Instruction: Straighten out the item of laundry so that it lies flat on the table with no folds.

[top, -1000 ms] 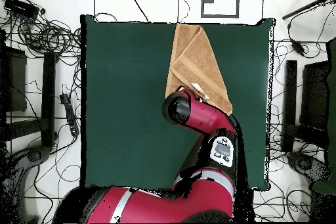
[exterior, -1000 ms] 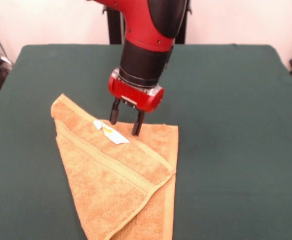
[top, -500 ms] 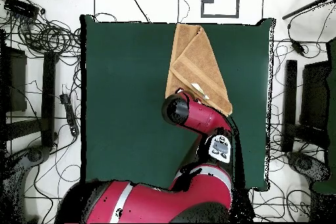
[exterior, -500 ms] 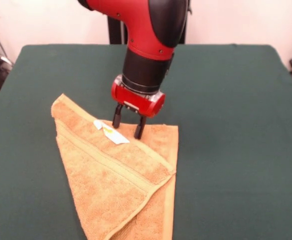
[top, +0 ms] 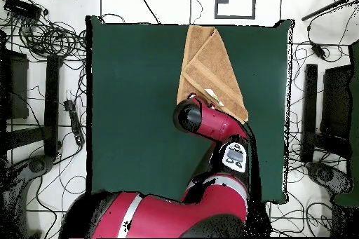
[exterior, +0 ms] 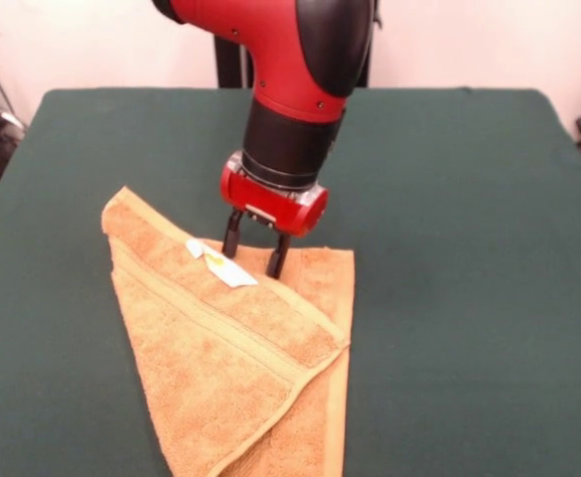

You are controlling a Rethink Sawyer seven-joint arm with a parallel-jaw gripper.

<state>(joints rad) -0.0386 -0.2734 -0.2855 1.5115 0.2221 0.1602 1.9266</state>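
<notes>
The orange-tan towel (exterior: 235, 368) lies on the dark green table (exterior: 469, 248), folded over diagonally into a rough triangle, with a border band across it and a small white tag (exterior: 225, 266) near its far edge. In the overhead view the towel (top: 210, 68) lies at the table's (top: 133, 103) top middle. My gripper (exterior: 253, 252) is open, its two black fingers (exterior: 276, 261) pointing down at the towel's far edge, beside the tag. It holds nothing. The arm (top: 203, 120) hides the gripper from above.
Cables and equipment (top: 42, 40) lie on the floor around the table. The robot's pedestal post (exterior: 228, 50) stands behind the table's far edge. The towel's near corner reaches the table's front edge.
The gripper has come down slightly over the towel's far edge. The towel has not moved.
</notes>
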